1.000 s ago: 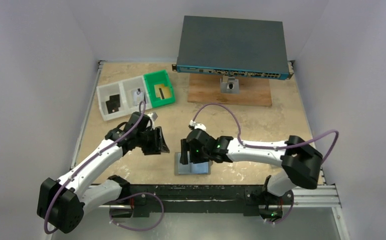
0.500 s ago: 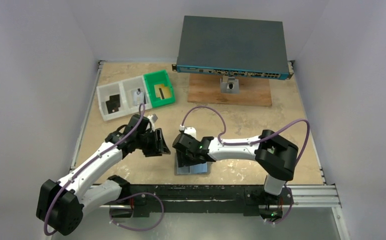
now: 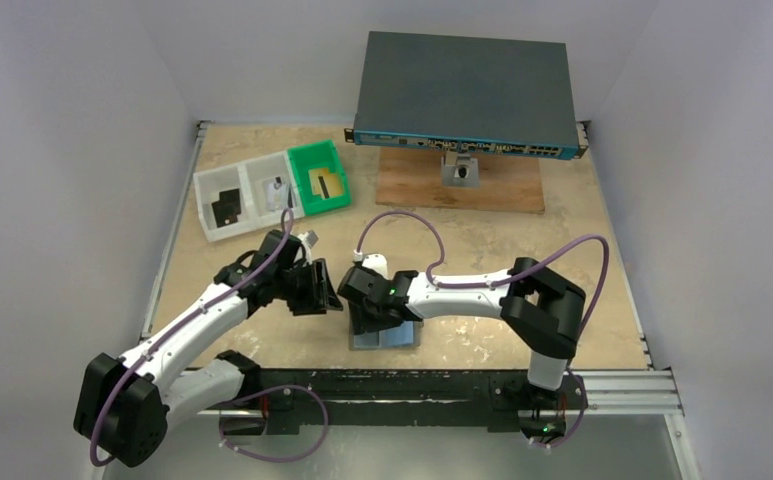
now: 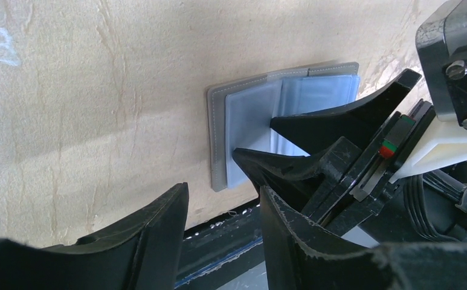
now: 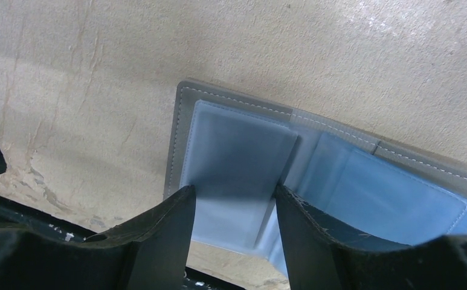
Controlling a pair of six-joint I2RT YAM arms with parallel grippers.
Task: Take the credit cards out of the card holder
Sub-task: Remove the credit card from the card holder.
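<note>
The right jaws stand part-way apart, fingertips (image 5: pixel 170 211) down on the open holder (image 5: pixel 182 121), one on either side of a bluish clear pocket leaf (image 5: pixel 237 151) that lies flat between them. The leaf looks dark there; whether a card sits inside cannot be told. The left jaws are also part-way apart with nothing between them, fingertips (image 4: pixel 164 211) hanging just left of the holder, close beside the right ones.

The holder (image 3: pixel 402 338) lies spread flat, pockets up, at the near edge of the surface (image 3: pixel 522 250), between the two arms. Well behind it to the left, a black card (image 3: pixel 225 208) lies in a white tray (image 3: pixel 198 190) and a gold card (image 3: pixel 328 184) in the green tray (image 3: pixel 337 150) beside it. A flat grey box (image 3: pixel 462 85) stands at the back.
</note>
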